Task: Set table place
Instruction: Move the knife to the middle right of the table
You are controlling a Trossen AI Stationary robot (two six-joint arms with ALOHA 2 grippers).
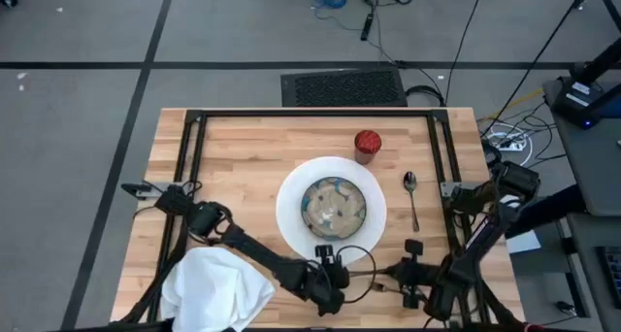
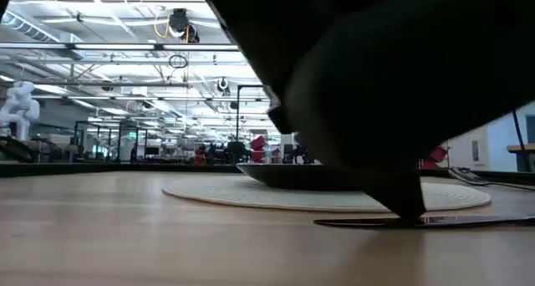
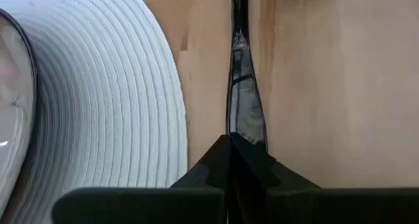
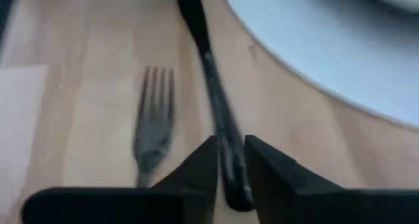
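Observation:
A metal knife [image 1: 372, 277] lies near the table's near edge, in front of the white plate [image 1: 291, 215] that carries the speckled bowl [image 1: 333, 206]. My left gripper [image 1: 335, 274] is shut, its fingertips resting on top of the knife's blade end. My right gripper [image 1: 408, 274] is shut on its handle end. A fork [image 4: 154, 126] lies flat beside the knife, on the side away from the plate. The red cup [image 1: 367, 144] stands beyond the plate. The spoon [image 1: 411, 198] lies to the right of the plate. The white napkin [image 1: 215, 285] is bunched at the near left. My left gripper touches the blade end [image 3: 243, 129] of the knife from above with its closed fingertips, coming from the table's left and lying along the knife. My right gripper has the dark handle end [image 4: 230, 171] between its two fingers, coming from the table's right, along the knife. In the low view the knife [image 2: 426, 222] lies flat, level with the table top.
Black frame rails [image 1: 310, 114] run along the far side and down both sides of the table. Bare wood shows to the left of the plate [image 1: 233, 177]. Cables and a dark mat lie on the floor beyond the far edge.

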